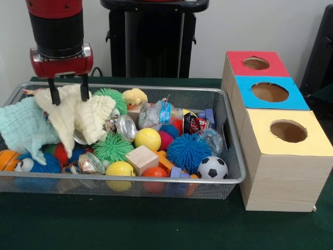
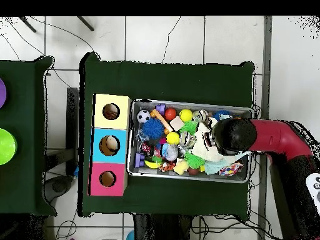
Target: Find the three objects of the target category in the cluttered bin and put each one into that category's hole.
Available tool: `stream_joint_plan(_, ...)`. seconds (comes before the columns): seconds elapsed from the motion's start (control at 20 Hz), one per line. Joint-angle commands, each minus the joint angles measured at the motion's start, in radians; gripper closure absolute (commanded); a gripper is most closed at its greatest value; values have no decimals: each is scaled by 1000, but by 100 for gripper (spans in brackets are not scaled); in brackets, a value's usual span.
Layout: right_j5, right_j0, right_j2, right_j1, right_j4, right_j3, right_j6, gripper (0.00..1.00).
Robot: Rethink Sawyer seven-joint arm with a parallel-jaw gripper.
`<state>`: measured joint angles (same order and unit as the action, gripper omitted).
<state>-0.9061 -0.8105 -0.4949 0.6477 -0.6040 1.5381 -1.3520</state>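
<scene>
The wire mesh bin (image 1: 130,180) is full of toys; in the overhead view its rim (image 2: 187,103) shows too. My gripper (image 1: 68,94) hangs over the bin's left end. Its two fingers (image 1: 52,95) stand wide apart with their tips on the top of a large cream cloth (image 1: 73,117). One white cloth with coloured dots (image 2: 231,169) lies in the bin's corner beside the arm (image 2: 232,135). In the front view only a sliver of it (image 1: 30,92) shows behind the cloths.
A wooden box right of the bin has a red hole (image 1: 256,63), a blue hole (image 1: 269,92) and a yellow hole (image 1: 288,131). A mint cloth (image 1: 23,125), blue spiky ball (image 1: 188,151), green spiky ball (image 1: 113,147), yellow ball (image 1: 148,139), soccer ball (image 1: 212,167) and wooden block (image 1: 141,159) crowd the bin.
</scene>
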Motion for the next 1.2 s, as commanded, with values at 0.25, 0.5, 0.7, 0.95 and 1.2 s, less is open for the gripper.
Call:
stream_joint_plan(0.25,133,60,-95,-43,58,43,-7,0)
stream_joint_plan(0.5,172,102,-77,-40,78,56,-61,0)
stream_joint_plan(0.7,209,129,-62,-36,97,78,-91,0)
stream_joint_plan(0.95,260,138,-42,-42,108,114,-98,0)
stream_joint_plan(1.2,293,144,-32,-57,122,134,-104,0)
